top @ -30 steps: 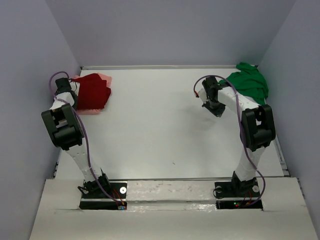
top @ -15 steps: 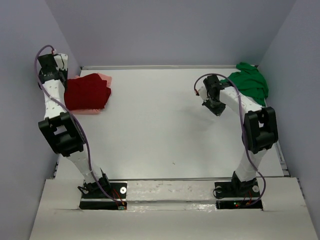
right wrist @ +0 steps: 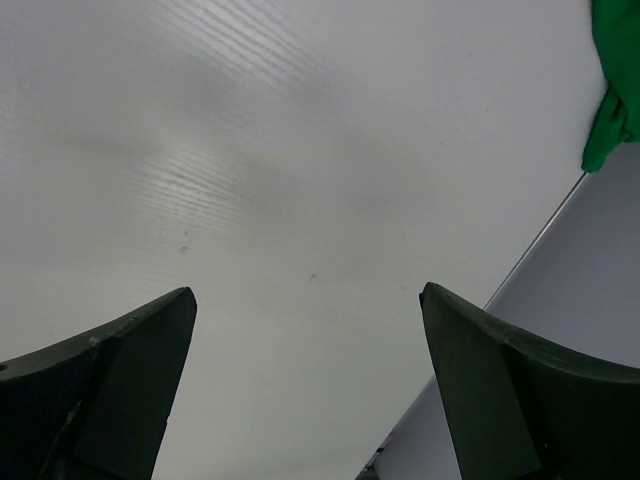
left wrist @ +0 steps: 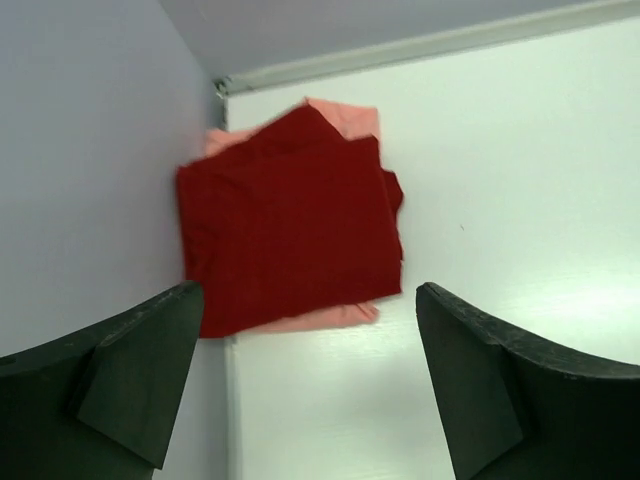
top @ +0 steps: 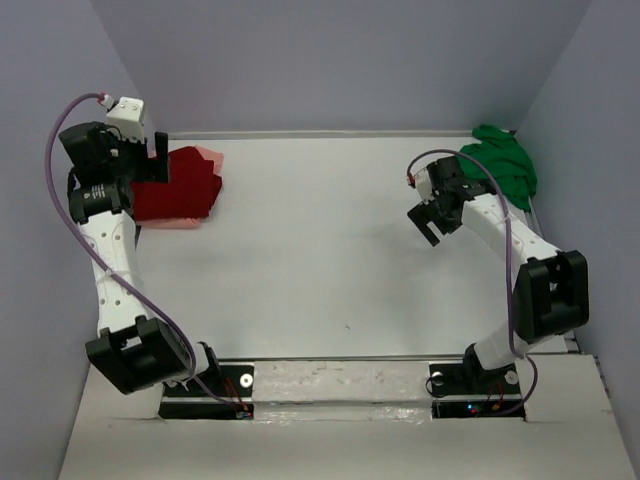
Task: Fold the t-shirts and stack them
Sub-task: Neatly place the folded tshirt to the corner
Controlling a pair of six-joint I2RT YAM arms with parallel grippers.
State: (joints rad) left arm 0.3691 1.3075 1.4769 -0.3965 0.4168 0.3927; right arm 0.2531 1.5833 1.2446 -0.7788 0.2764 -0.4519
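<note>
Now | left claw [left wrist: 308, 300] wide, holding nothing, above red shirt [left wrist: 290, 220] lying folded on pink shirt [left wrist: 345, 118], table's 10 o'clock | right claw [right wrist: 308, 298] wide, holding nothing, over table [right wrist: 300, 150] | green shirt [top: 500, 165] crumpled, 2 o'clock

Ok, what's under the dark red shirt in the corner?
A salmon-pink shirt; only its edges peek out beneath the dark red shirt. The rest is covered, so its fold cannot be judged.
</note>
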